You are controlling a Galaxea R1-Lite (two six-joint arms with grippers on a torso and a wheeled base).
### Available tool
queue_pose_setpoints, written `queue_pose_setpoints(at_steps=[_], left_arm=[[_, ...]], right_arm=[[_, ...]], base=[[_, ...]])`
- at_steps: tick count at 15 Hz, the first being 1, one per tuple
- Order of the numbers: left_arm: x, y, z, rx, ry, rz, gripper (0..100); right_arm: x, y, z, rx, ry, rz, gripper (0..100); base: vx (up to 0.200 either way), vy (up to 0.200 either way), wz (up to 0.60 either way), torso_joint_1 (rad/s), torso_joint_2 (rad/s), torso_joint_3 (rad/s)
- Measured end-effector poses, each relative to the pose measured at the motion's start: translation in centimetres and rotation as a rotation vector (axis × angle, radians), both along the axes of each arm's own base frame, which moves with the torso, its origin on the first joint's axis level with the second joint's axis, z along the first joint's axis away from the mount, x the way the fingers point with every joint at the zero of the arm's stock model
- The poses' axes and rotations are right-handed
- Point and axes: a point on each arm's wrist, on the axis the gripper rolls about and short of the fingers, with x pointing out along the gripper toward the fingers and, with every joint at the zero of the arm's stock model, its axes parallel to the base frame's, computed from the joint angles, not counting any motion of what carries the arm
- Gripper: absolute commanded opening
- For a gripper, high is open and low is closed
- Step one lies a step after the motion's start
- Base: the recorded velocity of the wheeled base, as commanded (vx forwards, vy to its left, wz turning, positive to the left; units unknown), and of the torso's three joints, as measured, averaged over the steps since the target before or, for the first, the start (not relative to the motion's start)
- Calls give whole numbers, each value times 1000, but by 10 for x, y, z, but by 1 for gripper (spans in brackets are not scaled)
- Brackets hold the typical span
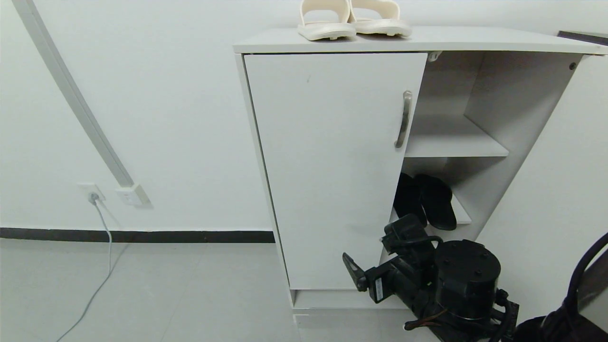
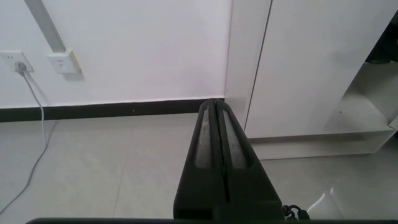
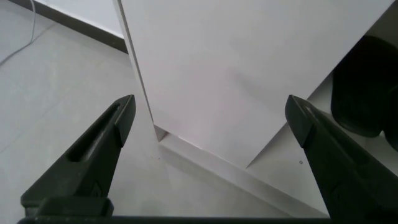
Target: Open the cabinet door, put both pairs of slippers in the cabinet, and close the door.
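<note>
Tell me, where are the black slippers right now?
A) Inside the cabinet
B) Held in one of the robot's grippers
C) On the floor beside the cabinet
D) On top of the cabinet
A: the black slippers lie inside the open side of the cabinet, while the cream pair sits on its top.

**What I cannot see whole**

The 2 cream slippers (image 1: 354, 21) on top of the cabinet (image 1: 475, 40) are cut by the upper edge, so I cannot see their backs. The 2 black slippers (image 1: 430, 199) on the lower shelf (image 1: 463, 214) are partly hidden: the closed door (image 1: 327, 166) covers the side of the left one, and my right arm (image 1: 446, 280) covers part of its near end. The open door (image 1: 560, 180) runs out of the picture on the right.
</note>
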Motion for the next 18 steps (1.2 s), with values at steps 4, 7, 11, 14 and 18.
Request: queue_pose_setpoints(at_steps=[4, 7, 11, 14, 18], left_arm=[[0, 0, 0, 0, 0, 0, 0], [0, 0, 0, -2, -1, 0, 0], [0, 0, 0, -2, -3, 0, 0], [0, 0, 0, -2, -2, 0, 0], [0, 0, 0, -2, -1, 0, 0]], right_arm=[[0, 0, -1, -2, 3, 0, 100], [0, -2, -2, -7, 8, -3, 100], [1, -2, -4, -9, 11, -6, 100], [1, -1, -6, -13, 17, 6, 100], [2, -2, -6, -15, 18, 5, 100]], base=[[0, 0, 0, 0, 0, 0], [0, 0, 0, 0, 0, 0], [0, 0, 0, 5, -114, -211], [0, 0, 0, 51, -450, -373], [0, 0, 0, 89, -486, -351]])
